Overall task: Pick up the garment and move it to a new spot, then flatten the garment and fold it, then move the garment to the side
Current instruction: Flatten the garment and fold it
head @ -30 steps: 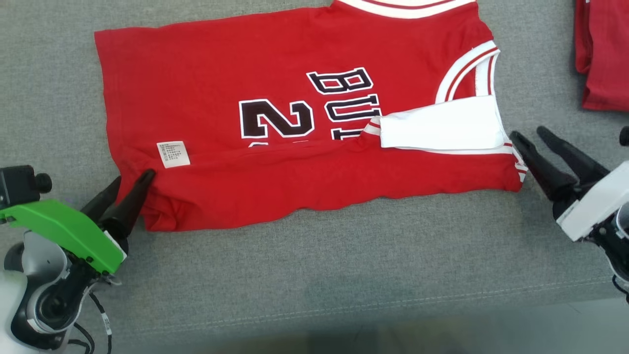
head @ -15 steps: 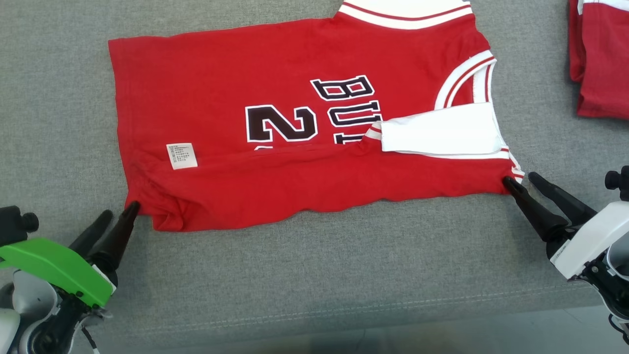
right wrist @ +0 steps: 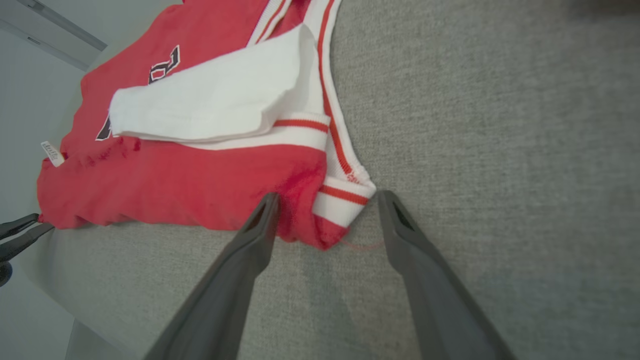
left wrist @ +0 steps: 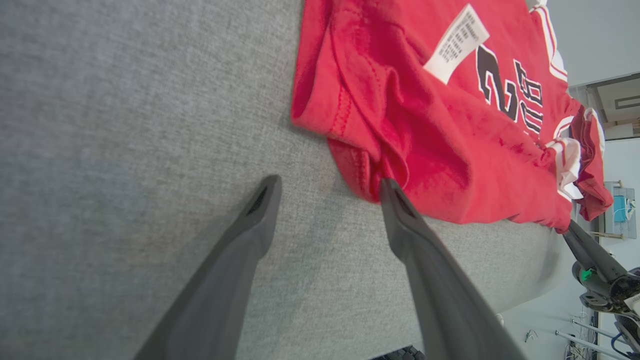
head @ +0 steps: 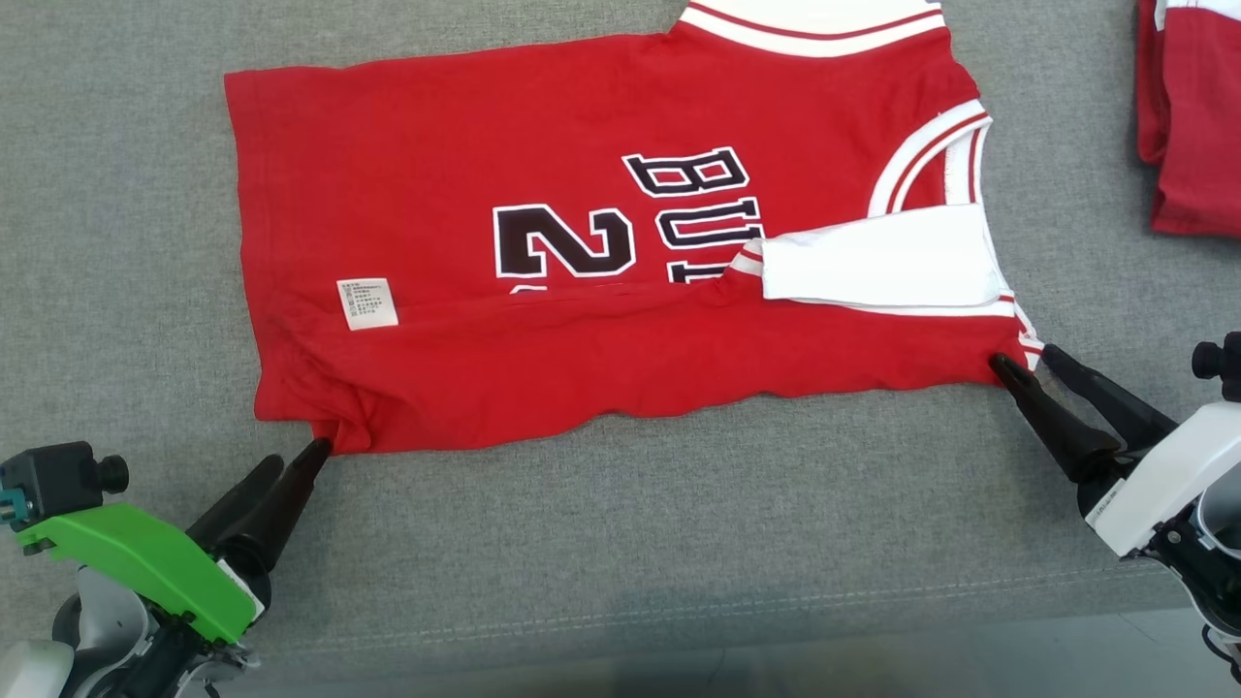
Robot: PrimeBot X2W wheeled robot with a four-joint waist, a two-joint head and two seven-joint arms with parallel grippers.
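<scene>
Both grippers moved along the garment edge since a second ago: left gripper [head: 296, 454] went from the hem beside the label down to the lower-left corner, right gripper [head: 1025, 356] from beside the white panel down to the lower-right corner. Left jaws are spread wide with nothing pinched; in the left wrist view [left wrist: 328, 183] one fingertip touches the crumpled hem corner and the other sits over bare grey cloth. Right jaws are also spread, no grip; in the right wrist view [right wrist: 328, 196] the striped white-and-red corner lies between the two fingertips, and one finger is against the red fabric. The red jersey [head: 436, 165] lies flat on the grey fabric surface [head: 679, 543], hem to the robot's left, neckline to its right, near edge folded up over the black number and lettering. Small white care label [head: 366, 303] sits near the hem, just above the fold line. White inside-out panel [head: 873, 257] lies at the armhole end. Another red garment [head: 1193, 126] is at the far right, well apart. A green mount [head: 136, 562] sits on the left wrist.
</scene>
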